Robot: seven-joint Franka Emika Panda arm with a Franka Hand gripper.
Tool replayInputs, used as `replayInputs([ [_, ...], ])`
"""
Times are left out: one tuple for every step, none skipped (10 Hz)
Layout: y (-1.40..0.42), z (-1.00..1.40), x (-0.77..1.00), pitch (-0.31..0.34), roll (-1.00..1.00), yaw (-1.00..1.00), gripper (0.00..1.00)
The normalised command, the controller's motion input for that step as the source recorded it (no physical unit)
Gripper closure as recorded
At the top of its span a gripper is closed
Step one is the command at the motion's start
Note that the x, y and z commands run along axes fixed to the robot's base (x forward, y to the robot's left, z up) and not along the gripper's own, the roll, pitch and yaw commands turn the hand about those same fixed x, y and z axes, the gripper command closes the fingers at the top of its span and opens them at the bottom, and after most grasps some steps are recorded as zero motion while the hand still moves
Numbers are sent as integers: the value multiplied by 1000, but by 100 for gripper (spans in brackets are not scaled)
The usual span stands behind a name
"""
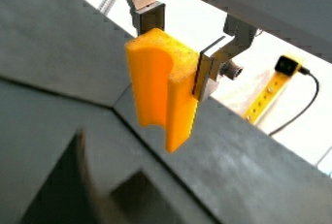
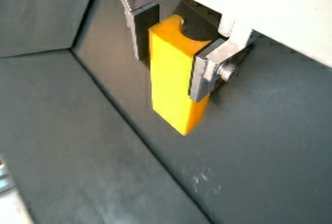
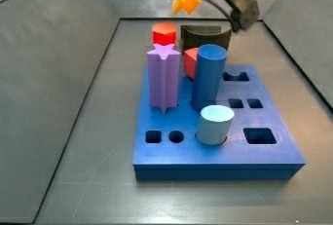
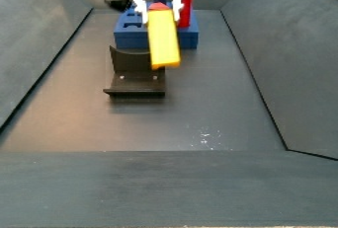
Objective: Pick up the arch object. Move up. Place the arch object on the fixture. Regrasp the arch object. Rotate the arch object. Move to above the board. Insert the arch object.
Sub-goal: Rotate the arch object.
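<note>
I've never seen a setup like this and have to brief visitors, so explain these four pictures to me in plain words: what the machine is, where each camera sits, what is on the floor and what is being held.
This is a single robot arm ending in a gripper with two flat silver fingers. Two pictures come from cameras on its wrist, looking down along the fingers; two come from cameras fixed beside the work area.

The gripper hangs in the air, shut on the arch object, a yellow-orange plastic block that shows close up in both wrist views.

Below, on the grey floor, stands the fixture, a dark bracket used as a resting stand. Behind it lies the board, a blue slab with shaped holes, carrying a purple star peg, blue and pale-blue cylinders and a red peg.
</note>
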Motion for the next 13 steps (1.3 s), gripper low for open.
replayInputs([
  [80, 733, -1000, -109, -143, -66, 100],
  [74, 680, -1000, -96, -142, -90, 100],
  [71, 653, -1000, -92, -143, -97, 100],
  [68, 584, -1000, -78, -152, -105, 100],
  [64, 523, -1000, -62, -154, -107, 100],
  [60, 453, -1000, -50, -153, -105, 100],
  [58, 346, -1000, -39, -149, -99, 100],
  [57, 286, -1000, -24, -145, -93, 100],
  [52, 246, -1000, -20, -147, -85, 100],
  [43, 181, -890, -11, -150, -79, 100],
  [32, 126, -755, -11, -154, -70, 100],
  [28, 87, -620, -11, -150, -61, 100],
  [21, 65, -483, -10, -149, -57, 100],
])
